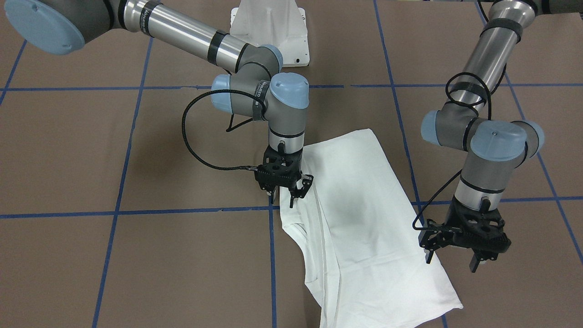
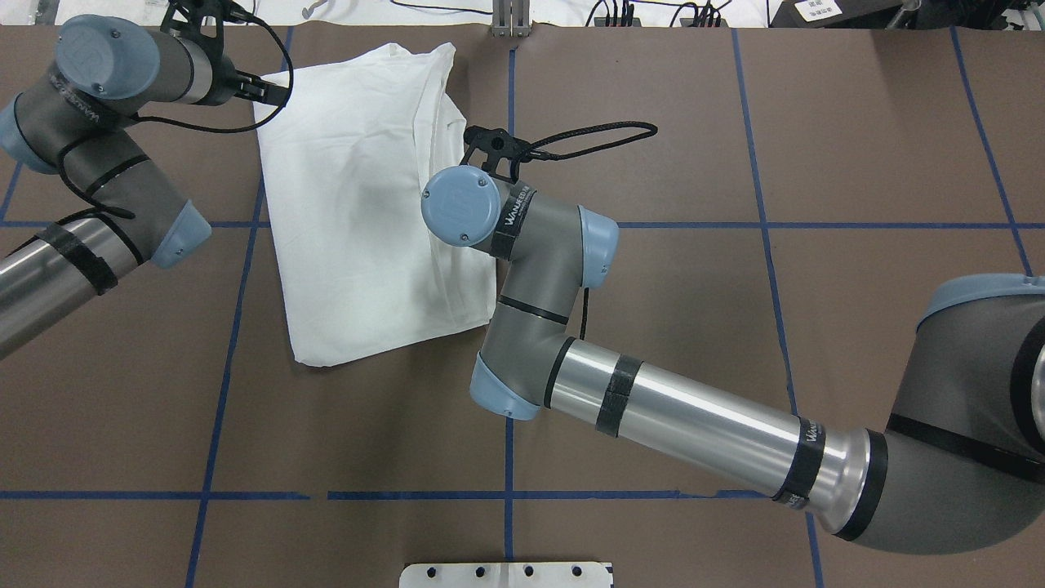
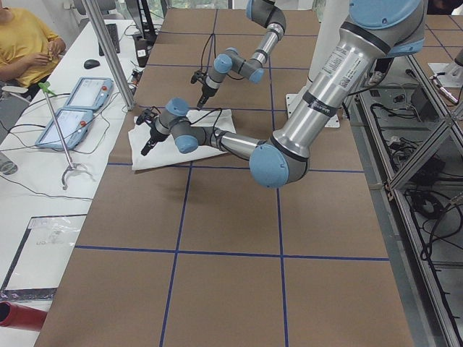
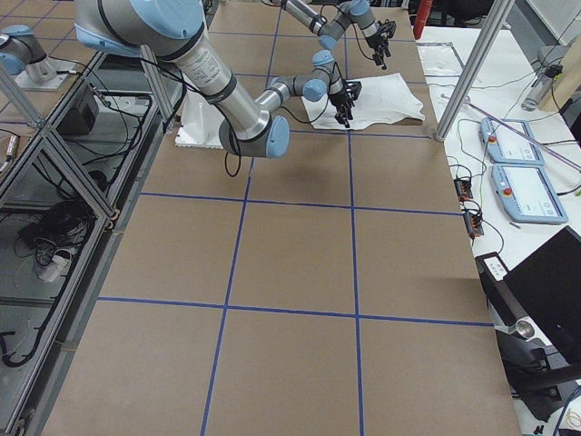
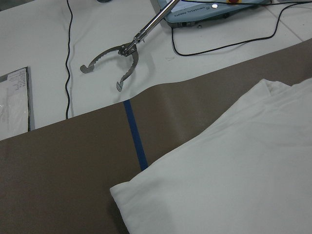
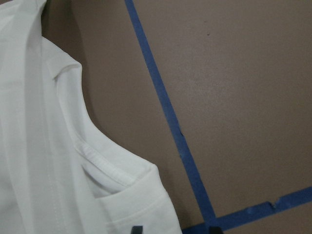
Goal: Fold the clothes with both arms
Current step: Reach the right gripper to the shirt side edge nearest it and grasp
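Note:
The white shirt [image 1: 364,218] lies folded into a long panel on the brown table, with its ribbed collar [image 6: 105,168] at one edge. My right gripper [image 1: 283,199] hovers open over the shirt's collar-side edge, and its two fingertips stand apart at the bottom of the right wrist view with nothing between them. My left gripper [image 1: 452,263] hangs open just above the opposite long edge, near a corner [image 5: 122,192] of the shirt. In the overhead view the shirt [image 2: 359,212] lies between both arms. The left gripper [image 2: 263,86] is at its far left corner.
Blue tape lines [image 1: 271,255] grid the brown table. The white pedestal base [image 1: 268,23] stands behind the shirt. Beyond the table's far edge is a white bench with a metal grabber tool [image 5: 122,58], teach pendants [image 3: 79,105] and cables. A seated person [image 3: 22,43] is there too.

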